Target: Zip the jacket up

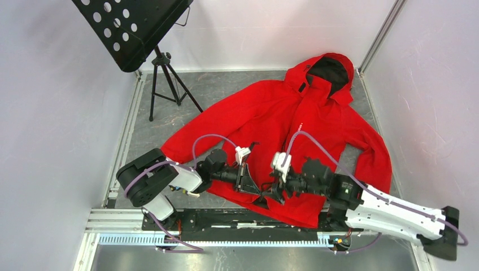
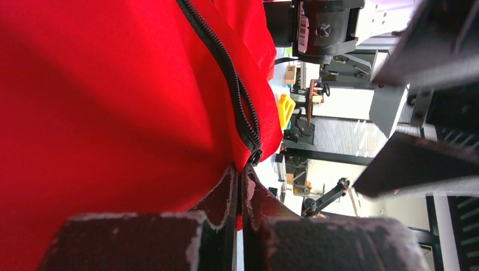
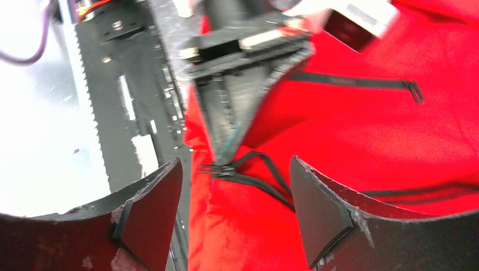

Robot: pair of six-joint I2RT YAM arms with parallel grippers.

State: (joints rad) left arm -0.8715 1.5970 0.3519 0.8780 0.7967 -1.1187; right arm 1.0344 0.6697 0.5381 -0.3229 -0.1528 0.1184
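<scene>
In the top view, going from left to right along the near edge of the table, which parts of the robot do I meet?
The left arm's base → left tool → right tool → right arm's white section. The two tools meet over the hem of the jacket.

Setup was pretty much a plain white box: pale walls (image 1: 56, 113) on three sides, soft even light. The tabletop (image 1: 226, 84) was dark grey and marbled, with a silver rail (image 1: 127, 124) down its left edge. A black perforated music stand (image 1: 133, 28) stood on a tripod (image 1: 166, 84) at the far left.
</scene>
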